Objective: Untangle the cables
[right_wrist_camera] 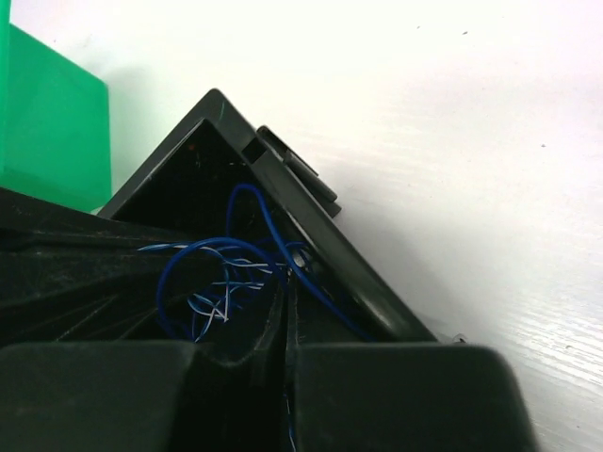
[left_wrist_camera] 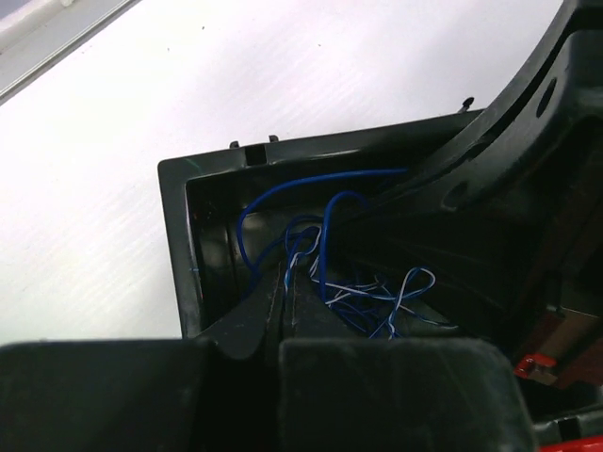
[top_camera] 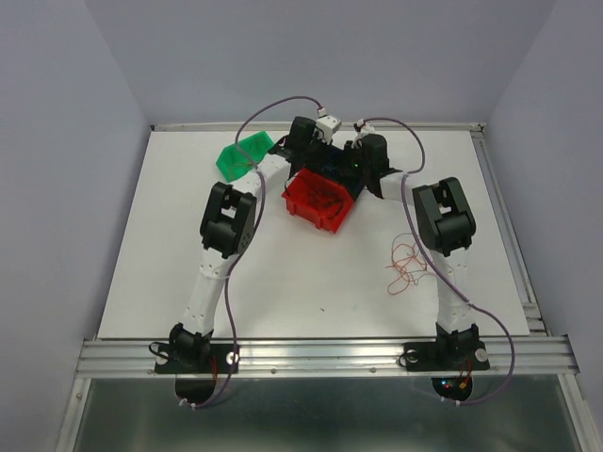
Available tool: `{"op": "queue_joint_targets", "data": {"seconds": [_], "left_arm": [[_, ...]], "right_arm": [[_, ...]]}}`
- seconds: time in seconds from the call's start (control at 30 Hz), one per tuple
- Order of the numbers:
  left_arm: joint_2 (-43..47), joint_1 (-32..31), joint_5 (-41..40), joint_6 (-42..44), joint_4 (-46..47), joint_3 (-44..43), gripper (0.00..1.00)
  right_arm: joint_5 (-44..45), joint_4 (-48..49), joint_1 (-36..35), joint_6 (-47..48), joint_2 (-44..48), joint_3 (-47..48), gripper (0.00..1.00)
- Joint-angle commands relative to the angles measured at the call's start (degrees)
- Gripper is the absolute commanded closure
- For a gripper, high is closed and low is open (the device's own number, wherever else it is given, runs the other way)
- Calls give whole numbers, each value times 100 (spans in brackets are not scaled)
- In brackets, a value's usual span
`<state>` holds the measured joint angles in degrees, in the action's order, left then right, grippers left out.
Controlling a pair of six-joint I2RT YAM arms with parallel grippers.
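Observation:
A tangle of thin blue and blue-white cables point(left_wrist_camera: 363, 282) lies inside a black bin point(left_wrist_camera: 179, 245), also seen in the right wrist view point(right_wrist_camera: 226, 273). My left gripper point(left_wrist_camera: 286, 273) is down in the bin, jaws pressed together with a blue-white cable running into their seam. My right gripper point(right_wrist_camera: 285, 282) is in the same bin point(right_wrist_camera: 311, 212) from the other side, jaws together with a blue cable pinched between them. In the top view both grippers meet over the black bin point(top_camera: 382, 177) at the back centre. A loose tangle of red cables point(top_camera: 407, 266) lies on the table beside the right arm.
A red bin point(top_camera: 318, 200) stands just in front of the black bin. A green bin point(top_camera: 241, 155) stands at the back left, and it also shows in the right wrist view point(right_wrist_camera: 52, 122). White table point(top_camera: 311, 273) with raised walls around.

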<state>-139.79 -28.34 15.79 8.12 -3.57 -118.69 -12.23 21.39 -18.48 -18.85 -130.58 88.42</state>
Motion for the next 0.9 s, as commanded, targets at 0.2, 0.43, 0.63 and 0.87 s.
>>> {"op": "queue_joint_targets", "data": {"seconds": [0.2, 0.43, 0.63, 0.87], "left_arm": [[732, -49, 3, 120, 32, -111, 79], [1418, -49, 196, 93, 155, 355, 54], [2139, -32, 266, 120, 295, 1004, 48], [3097, -40, 416, 32, 997, 2577, 45]], "right_arm": [[783, -1469, -94, 215, 147, 799, 100], [924, -1901, -112, 171, 349, 615, 99], [854, -2568, -112, 206, 253, 983, 99], [1065, -3114, -182, 206, 577, 1204, 74]]}}
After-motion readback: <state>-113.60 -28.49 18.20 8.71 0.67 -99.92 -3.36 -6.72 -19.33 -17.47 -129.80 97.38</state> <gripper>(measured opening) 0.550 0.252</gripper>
